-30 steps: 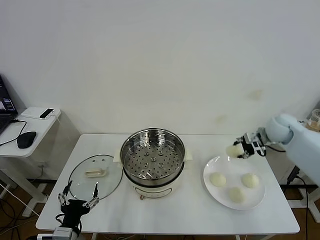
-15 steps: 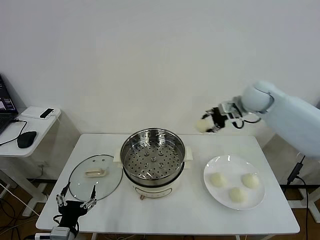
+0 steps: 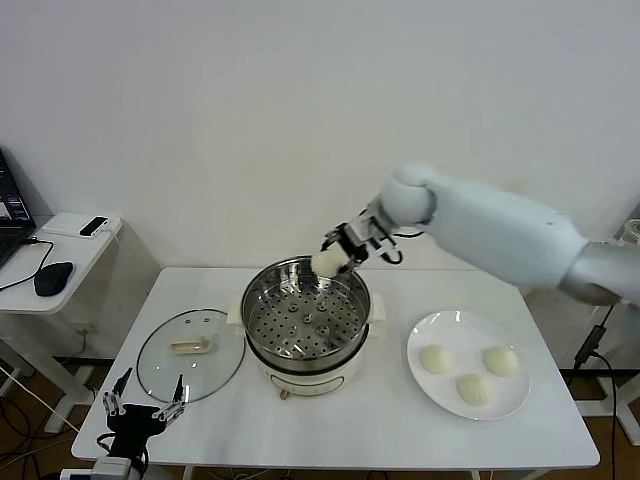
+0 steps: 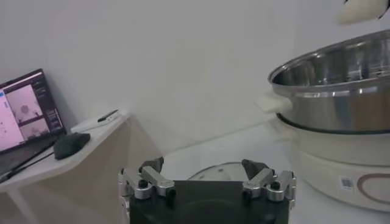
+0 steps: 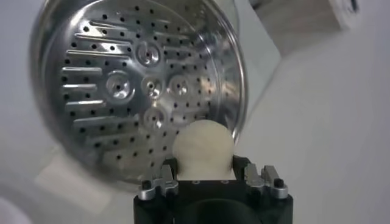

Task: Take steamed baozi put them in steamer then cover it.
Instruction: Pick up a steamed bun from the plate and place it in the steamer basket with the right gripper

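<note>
Right end effector (image 3: 335, 257): clamped on one steamed baozi (image 3: 327, 262); it has moved from beside the plate, a second ago, to above the far rim of the steamer (image 3: 305, 318).
Held baozi: clear of the perforated floor, not yet set down; the right wrist view shows it between the fingers (image 5: 163, 180) over the basket's edge.
Remaining baozi (image 3: 470, 369): three, unchanged on the white plate (image 3: 427, 385), right of the steamer.
Cover (image 3: 190, 352): flat on the tabletop (image 3: 380, 420), left of the steamer, unmoved.
Left end effector (image 3: 140, 412): fingers apart, parked at the near left tabletop edge, slightly lower than before.
</note>
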You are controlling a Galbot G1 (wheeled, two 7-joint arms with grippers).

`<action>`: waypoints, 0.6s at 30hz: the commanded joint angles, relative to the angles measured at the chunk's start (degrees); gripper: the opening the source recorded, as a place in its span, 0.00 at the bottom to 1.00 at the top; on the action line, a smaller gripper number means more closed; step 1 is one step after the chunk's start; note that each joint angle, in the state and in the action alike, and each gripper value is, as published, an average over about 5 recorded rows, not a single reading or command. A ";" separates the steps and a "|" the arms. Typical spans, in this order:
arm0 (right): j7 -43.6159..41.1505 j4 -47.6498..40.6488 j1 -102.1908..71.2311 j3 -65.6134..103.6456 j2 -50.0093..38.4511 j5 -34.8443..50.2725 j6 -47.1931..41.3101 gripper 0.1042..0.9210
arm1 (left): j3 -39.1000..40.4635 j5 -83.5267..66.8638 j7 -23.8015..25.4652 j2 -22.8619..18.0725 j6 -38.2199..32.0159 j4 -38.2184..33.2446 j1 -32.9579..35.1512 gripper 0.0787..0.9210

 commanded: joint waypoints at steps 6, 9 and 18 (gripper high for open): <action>5.26 -15.29 -2.33 -3.67 14.77 -15.36 16.71 0.57 | -0.36 -0.05 0.02 -0.36 0.01 -0.01 -0.12 0.88; 5.48 -16.64 -3.04 -3.71 15.83 -17.77 18.37 0.57 | -0.58 -0.05 0.02 -0.46 0.00 0.15 -0.13 0.88; 5.46 -17.39 -4.12 -4.27 16.33 -22.02 20.02 0.57 | -0.63 -0.05 0.01 -0.79 -0.04 0.23 -0.45 0.88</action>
